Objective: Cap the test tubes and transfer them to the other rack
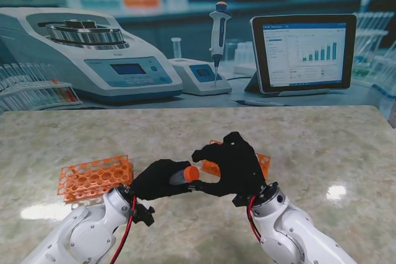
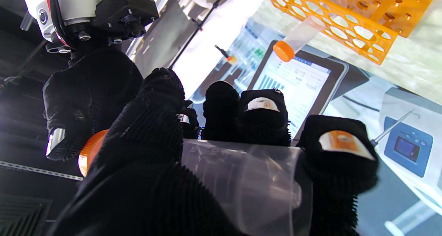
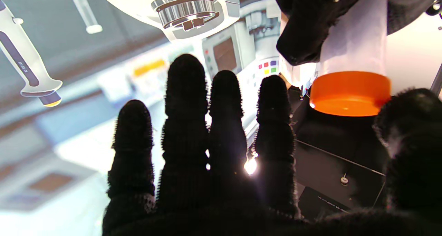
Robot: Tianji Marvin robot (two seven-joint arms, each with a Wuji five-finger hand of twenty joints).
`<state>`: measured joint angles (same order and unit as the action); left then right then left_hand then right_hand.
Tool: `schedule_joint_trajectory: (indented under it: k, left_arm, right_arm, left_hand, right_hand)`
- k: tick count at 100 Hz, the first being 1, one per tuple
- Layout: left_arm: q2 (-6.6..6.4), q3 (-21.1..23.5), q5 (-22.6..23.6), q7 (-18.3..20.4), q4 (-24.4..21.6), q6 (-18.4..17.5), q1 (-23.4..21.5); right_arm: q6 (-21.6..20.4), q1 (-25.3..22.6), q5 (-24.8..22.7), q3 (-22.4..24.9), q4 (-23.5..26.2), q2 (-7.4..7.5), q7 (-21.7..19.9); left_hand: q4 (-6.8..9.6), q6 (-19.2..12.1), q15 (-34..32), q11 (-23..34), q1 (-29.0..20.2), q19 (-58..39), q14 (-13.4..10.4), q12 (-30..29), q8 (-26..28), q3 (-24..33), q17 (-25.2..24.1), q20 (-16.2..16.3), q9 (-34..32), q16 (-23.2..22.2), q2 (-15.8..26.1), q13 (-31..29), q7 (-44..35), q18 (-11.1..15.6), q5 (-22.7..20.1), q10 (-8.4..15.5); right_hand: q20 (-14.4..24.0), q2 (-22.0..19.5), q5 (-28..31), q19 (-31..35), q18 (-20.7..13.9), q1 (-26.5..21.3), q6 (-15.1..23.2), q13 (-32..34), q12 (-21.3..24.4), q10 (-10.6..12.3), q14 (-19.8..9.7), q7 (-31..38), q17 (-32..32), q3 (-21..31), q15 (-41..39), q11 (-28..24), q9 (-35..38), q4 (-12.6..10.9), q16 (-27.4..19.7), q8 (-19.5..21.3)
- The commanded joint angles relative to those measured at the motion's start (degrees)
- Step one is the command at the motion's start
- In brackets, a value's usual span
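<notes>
The black-gloved left hand [image 1: 158, 179] grips a clear plastic test tube [image 2: 241, 180] already wearing its orange screw cap [image 3: 348, 94]. The right hand [image 1: 232, 165] hovers beside it, fingers spread, holding nothing. Transfer remains; another capped tube [image 2: 300, 36] sits in the orange perforated rack [image 2: 348, 18].

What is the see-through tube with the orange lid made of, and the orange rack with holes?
The tube looks like clear, smooth plastic: you can see through it. Its cap seems glossy orange plastic, catching the light. The rack looks like matte orange plastic.

No legible txt: tablet screen [image 1: 303, 51] & tube markings [image 2: 221, 160] too blurry.
</notes>
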<state>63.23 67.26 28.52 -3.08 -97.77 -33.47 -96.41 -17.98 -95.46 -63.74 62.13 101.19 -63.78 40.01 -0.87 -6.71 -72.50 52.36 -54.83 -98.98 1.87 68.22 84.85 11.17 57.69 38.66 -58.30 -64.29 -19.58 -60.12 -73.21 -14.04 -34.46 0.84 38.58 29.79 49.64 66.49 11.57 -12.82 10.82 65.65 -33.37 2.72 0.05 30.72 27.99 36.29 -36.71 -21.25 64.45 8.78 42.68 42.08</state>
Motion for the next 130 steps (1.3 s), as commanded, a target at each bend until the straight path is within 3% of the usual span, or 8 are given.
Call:
schedule_joint_trajectory:
  k: [1, 48, 66, 79, 86, 94, 112, 130]
  left_arm:
    - [0.05, -0.17, -0.02, 0.27, -0.34, -0.05, -0.11]
    - [0.0, -0.49, -0.16, 0.53, -0.23, 0.09, 0.11]
    - [0.0, -0.42, -0.07, 0.48, -0.31, -0.03, 0.0]
    - [0.0, -0.41, -0.08, 0.48, -0.33, -0.04, -0.02]
    - [0.01, -0.38, 0.0, 0.4, -0.36, -0.08, -0.06]
    - [0.02, -0.33, 0.08, 0.31, -0.39, -0.15, -0.12]
    - [0.01, -0.36, 0.08, 0.37, -0.39, -0.2, -0.11]
    - [0.01, -0.36, 0.14, 0.32, -0.44, -0.25, -0.14]
  right_arm:
    - [-0.32, -0.62, -0.14, 0.02, 0.63, 0.06, 0.0]
    - [-1.71, -0.26, 0.55, -0.17, 0.92, 0.03, -1.5]
    - [-1.9, 0.14, 0.96, -0.66, 0.69, -0.08, -1.53]
    - [-1.91, 0.37, 1.19, -0.99, 0.41, -0.16, -1.36]
    - [-1.86, 0.55, 1.29, -1.18, 0.17, -0.18, -1.42]
    - [-1.68, 0.79, 1.47, -1.42, -0.17, -0.22, -1.48]
    - [-1.48, 1.2, 1.86, -1.87, -0.59, -0.37, -1.23]
    - [-1.08, 1.37, 1.81, -2.21, -0.73, -0.39, -1.0]
  left_hand:
    - [-0.32, -3.78, 0.24, -0.13, -1.77, -6.79, -1.16, -0.31, 3.78, 0.14, 1.39, -0.71, 0.87, 0.52, 1.97, 0.16, -4.2, 3.75, -1.51, 2.28]
    - [-0.33, -3.73, 0.22, -0.13, -1.76, -6.79, -1.07, -0.29, 3.78, 0.14, 1.39, -0.71, 0.88, 0.51, 1.93, 0.16, -4.19, 3.75, -1.51, 2.17]
    - [-0.33, -3.69, 0.22, -0.15, -1.75, -6.79, -1.07, -0.29, 3.78, 0.14, 1.39, -0.71, 0.85, 0.51, 1.94, 0.16, -4.21, 3.75, -1.55, 2.26]
    - [-0.33, -3.76, 0.22, -0.16, -1.76, -6.79, -1.07, -0.29, 3.78, 0.14, 1.39, -0.71, 0.89, 0.51, 1.89, 0.16, -4.2, 3.75, -1.52, 2.21]
    - [-0.33, -3.75, 0.22, -0.15, -1.76, -6.79, -1.07, -0.28, 3.78, 0.14, 1.39, -0.71, 0.87, 0.51, 1.88, 0.16, -4.2, 3.75, -1.53, 2.18]
    - [-0.33, -3.72, 0.24, -0.15, -1.75, -6.79, -1.11, -0.28, 3.78, 0.15, 1.39, -0.71, 0.88, 0.51, 1.88, 0.18, -4.19, 3.75, -1.52, 2.3]
    - [-0.33, -3.72, 0.24, -0.14, -1.75, -6.79, -1.12, -0.27, 3.78, 0.17, 1.39, -0.71, 0.86, 0.51, 1.89, 0.18, -4.18, 3.75, -1.49, 2.22]
    - [-0.33, -3.74, 0.24, -0.15, -1.75, -6.79, -1.12, -0.27, 3.78, 0.17, 1.39, -0.71, 0.89, 0.5, 1.88, 0.18, -4.18, 3.75, -1.49, 2.22]
  right_hand:
    - [1.8, 2.05, -1.1, -0.66, 0.81, -2.27, -0.72, -1.34, -0.38, -0.31, -0.55, 0.08, -1.38, 0.55, 3.25, -0.14, -1.06, -1.88, 0.61, -0.14]
    - [2.3, 2.26, 1.99, -0.23, 0.54, -5.49, 0.32, 0.84, -1.91, -0.08, -1.05, 2.18, -0.4, -1.34, 2.78, -2.33, 2.49, -1.99, 0.73, 1.35]
    - [2.52, 1.49, 4.28, 0.38, 0.52, -9.8, 1.31, 2.7, -2.89, 0.18, -1.31, 3.64, 0.49, -3.44, 1.98, -3.65, 5.12, -2.2, 0.85, 2.19]
    - [2.4, -0.86, 4.39, 1.01, 0.29, -20.0, 3.77, 4.39, -3.69, 0.69, -1.59, 9.21, 1.3, -15.69, 0.93, -4.59, 7.34, -0.48, 0.75, -3.4]
    - [2.33, -1.77, 3.62, 1.24, 0.25, -24.81, 5.05, 5.06, -3.87, 0.81, -1.67, 13.1, 1.59, -20.76, 0.41, -4.93, 8.16, -0.94, 0.81, -6.04]
    - [2.25, -4.31, 2.59, 1.53, 0.2, -31.93, 6.44, 5.68, -4.19, 0.86, -1.71, 18.3, 1.93, -31.67, -0.09, -5.34, 8.95, -3.98, 0.86, -10.39]
    - [2.23, -5.76, 3.55, 2.11, -0.11, -37.7, 9.04, 7.4, -4.5, 1.57, -1.92, 21.97, 2.92, -33.9, -1.11, -6.32, 11.0, -5.41, 0.99, -11.81]
    - [2.36, -6.33, 4.84, 2.76, -0.33, -38.65, 8.85, 8.85, -5.1, 1.76, -2.02, 22.95, 3.86, -33.76, -2.3, -7.58, 12.6, -5.49, 1.35, -11.2]
